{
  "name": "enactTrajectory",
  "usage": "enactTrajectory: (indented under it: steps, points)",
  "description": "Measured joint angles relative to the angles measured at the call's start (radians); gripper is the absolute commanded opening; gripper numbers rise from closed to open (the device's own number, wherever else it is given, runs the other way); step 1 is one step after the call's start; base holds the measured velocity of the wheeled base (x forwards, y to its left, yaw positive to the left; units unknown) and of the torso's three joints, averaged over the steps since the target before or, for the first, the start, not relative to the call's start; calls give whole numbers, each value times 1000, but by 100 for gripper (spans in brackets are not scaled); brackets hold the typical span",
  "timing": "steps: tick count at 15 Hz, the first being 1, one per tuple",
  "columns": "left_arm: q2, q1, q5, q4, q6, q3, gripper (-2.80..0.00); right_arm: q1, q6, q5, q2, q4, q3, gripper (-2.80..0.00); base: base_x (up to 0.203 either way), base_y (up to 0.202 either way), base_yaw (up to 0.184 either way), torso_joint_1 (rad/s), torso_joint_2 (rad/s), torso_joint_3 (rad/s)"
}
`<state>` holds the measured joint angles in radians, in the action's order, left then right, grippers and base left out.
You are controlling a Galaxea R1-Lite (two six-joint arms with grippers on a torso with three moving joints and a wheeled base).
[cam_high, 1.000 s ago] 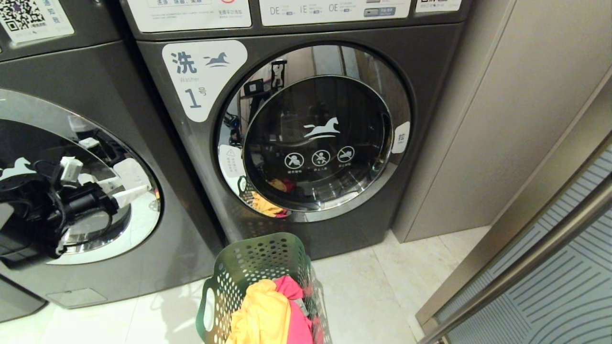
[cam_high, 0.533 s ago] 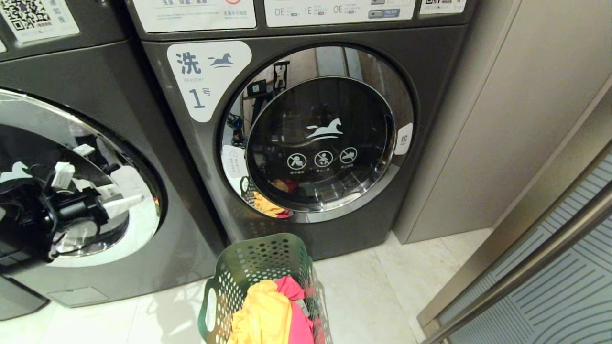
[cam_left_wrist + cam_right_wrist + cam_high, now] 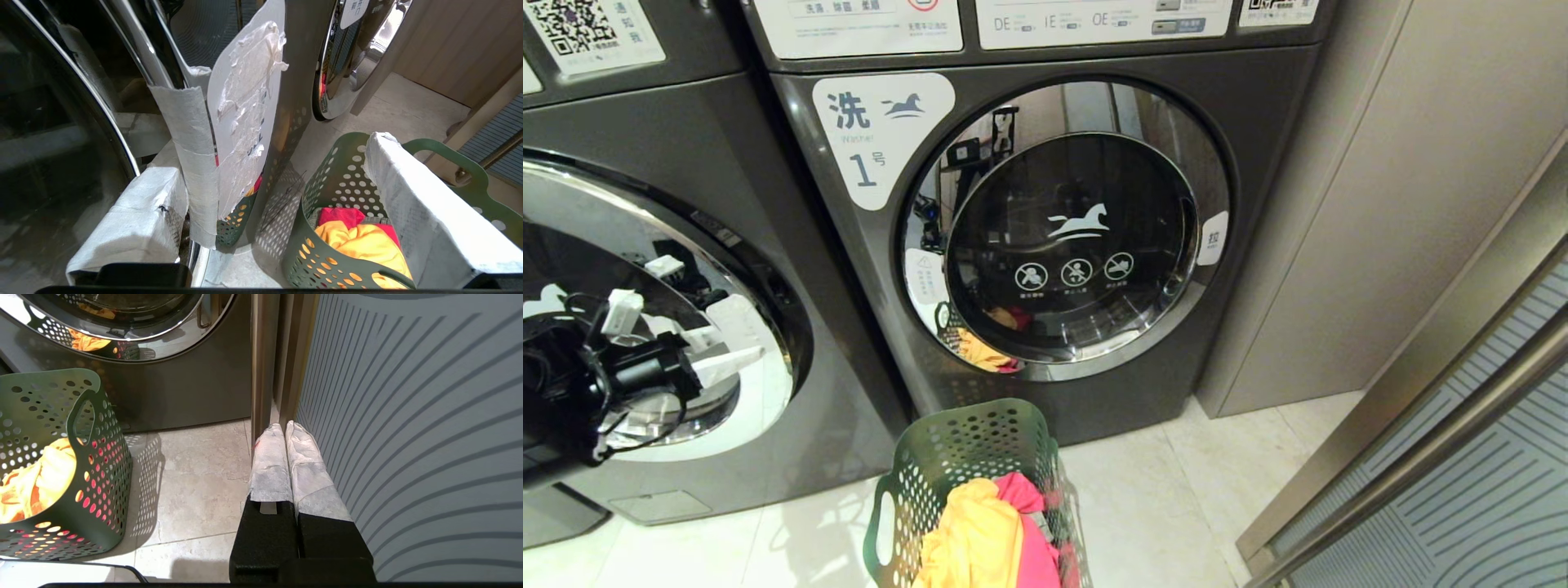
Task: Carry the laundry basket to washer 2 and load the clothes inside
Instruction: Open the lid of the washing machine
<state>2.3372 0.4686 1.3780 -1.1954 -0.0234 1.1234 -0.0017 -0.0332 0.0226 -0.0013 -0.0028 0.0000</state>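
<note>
The green laundry basket [image 3: 964, 457] stands on the floor in front of the washer labelled 1 [image 3: 1045, 237]. It holds the clothes: a yellow-orange garment [image 3: 972, 531] over a pink-red one [image 3: 1036, 555]. Washer 2 [image 3: 727, 188] is the dark grey machine at the left; its number label is out of view. My left gripper [image 3: 686, 343] is open at the right edge of its chrome-ringed door [image 3: 768, 327]. In the left wrist view the tape-wrapped door rim [image 3: 192, 163] sits beside one finger of the left gripper [image 3: 273, 157], and the basket [image 3: 339, 183] lies beyond. My right gripper [image 3: 284, 426] is shut and empty.
A beige cabinet wall [image 3: 1380, 204] stands right of washer 1. A striped sliding panel with a metal rail [image 3: 1462, 457] runs along the right, close beside my right gripper. Pale floor tiles [image 3: 1160, 506] lie between the basket [image 3: 49, 416] and that panel.
My left arm has drawn back to the left, and a dark gap has opened between the door's right edge and the washer front. The head view has shifted slightly.
</note>
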Motion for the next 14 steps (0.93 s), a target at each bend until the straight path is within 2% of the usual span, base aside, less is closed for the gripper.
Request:
enactTrajectory:
  steps: [4,7,10,14]
  points:
    - [-31,119,-1,7,5,-21,0,0,0,0,0,0,0,-280,0,0,0,0,0,0]
    - [-46,235,-13,2,5,-20,0,-1,0,0,0,0,0,-280,0,0,0,0,0,0]
    - [-66,308,25,-3,4,-28,0,0,0,0,0,0,0,-280,0,0,0,0,0,0]
    - [-171,320,24,-20,-5,-166,0,1,0,0,0,0,0,-280,0,0,0,0,0,0]
